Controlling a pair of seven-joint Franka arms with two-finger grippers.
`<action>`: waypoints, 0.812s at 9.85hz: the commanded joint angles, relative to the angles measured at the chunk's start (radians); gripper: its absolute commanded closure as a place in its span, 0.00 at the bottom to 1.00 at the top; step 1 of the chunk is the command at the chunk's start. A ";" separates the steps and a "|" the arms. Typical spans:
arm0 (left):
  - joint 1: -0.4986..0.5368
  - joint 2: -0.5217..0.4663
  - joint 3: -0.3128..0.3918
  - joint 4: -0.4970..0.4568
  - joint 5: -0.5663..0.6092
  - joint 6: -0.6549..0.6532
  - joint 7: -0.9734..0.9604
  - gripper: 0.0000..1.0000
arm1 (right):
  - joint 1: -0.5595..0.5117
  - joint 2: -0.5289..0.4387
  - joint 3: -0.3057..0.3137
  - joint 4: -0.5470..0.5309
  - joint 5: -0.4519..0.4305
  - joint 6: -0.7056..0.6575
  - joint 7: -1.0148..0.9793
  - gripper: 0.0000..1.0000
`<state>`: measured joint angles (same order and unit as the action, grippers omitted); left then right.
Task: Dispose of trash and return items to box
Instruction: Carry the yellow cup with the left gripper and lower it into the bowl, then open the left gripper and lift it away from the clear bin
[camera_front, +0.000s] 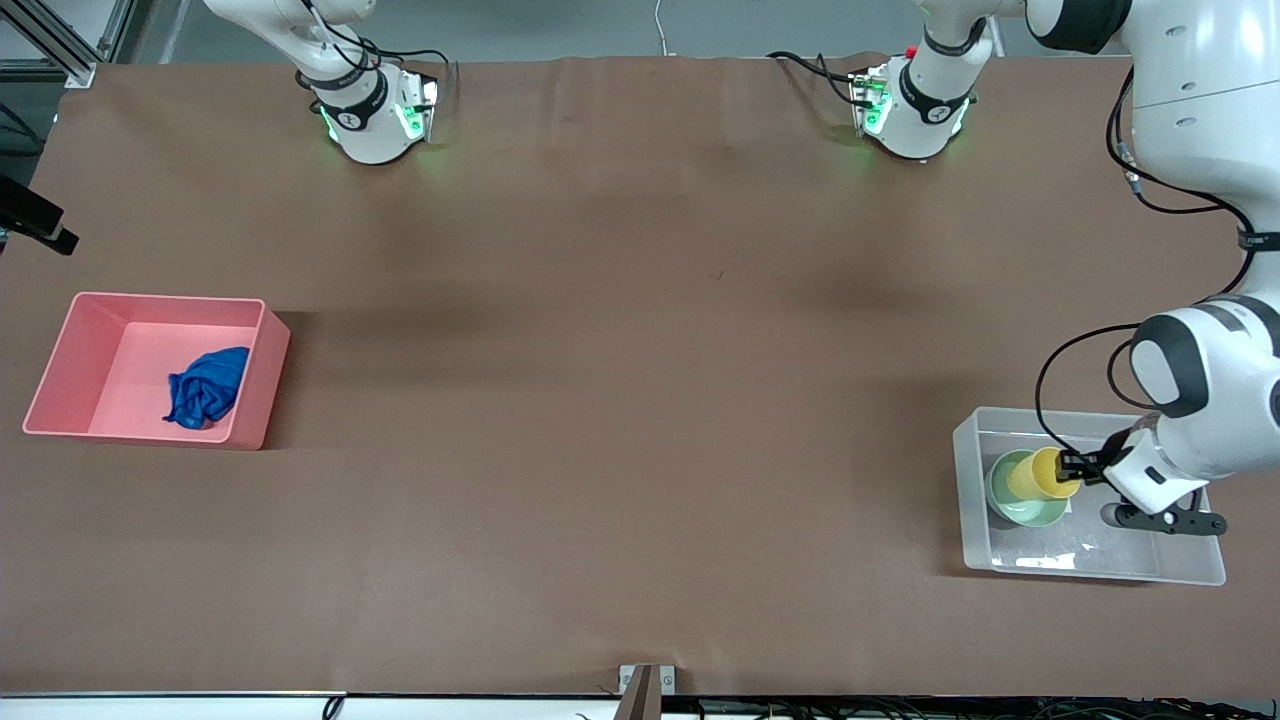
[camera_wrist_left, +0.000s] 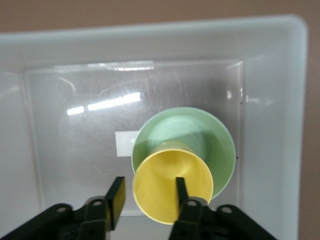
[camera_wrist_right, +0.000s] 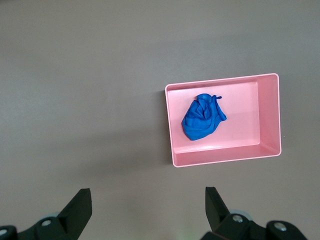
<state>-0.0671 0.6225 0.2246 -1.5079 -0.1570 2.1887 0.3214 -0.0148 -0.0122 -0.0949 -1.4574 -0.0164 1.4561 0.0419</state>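
I keep the left gripper (camera_wrist_left: 147, 197) over the box (camera_front: 1190, 572), fingers straddling the yellow cup's (camera_wrist_left: 170, 192) rim to seat it in the bowl (camera_wrist_left: 220, 145). The right gripper (camera_wrist_right: 145, 207) waits spread; the cloth (camera_front: 205, 388) lies binned.

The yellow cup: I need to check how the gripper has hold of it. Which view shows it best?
The left wrist view: the yellow cup is at its lower middle, one finger inside its rim, over the green bowl. The front view shows it small; the right wrist view misses it.
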 joint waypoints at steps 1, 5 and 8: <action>-0.017 -0.129 -0.002 -0.044 -0.004 -0.035 0.002 0.00 | -0.002 0.001 0.003 0.005 -0.002 0.001 0.000 0.00; -0.042 -0.439 -0.025 -0.120 0.061 -0.255 -0.071 0.00 | -0.002 0.001 0.003 0.005 -0.002 0.001 0.000 0.00; -0.011 -0.679 -0.161 -0.211 0.166 -0.423 -0.263 0.00 | -0.002 0.001 0.003 0.005 -0.002 0.006 0.001 0.00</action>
<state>-0.0978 0.0418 0.1158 -1.5953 -0.0186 1.7757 0.1025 -0.0144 -0.0108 -0.0952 -1.4573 -0.0164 1.4585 0.0419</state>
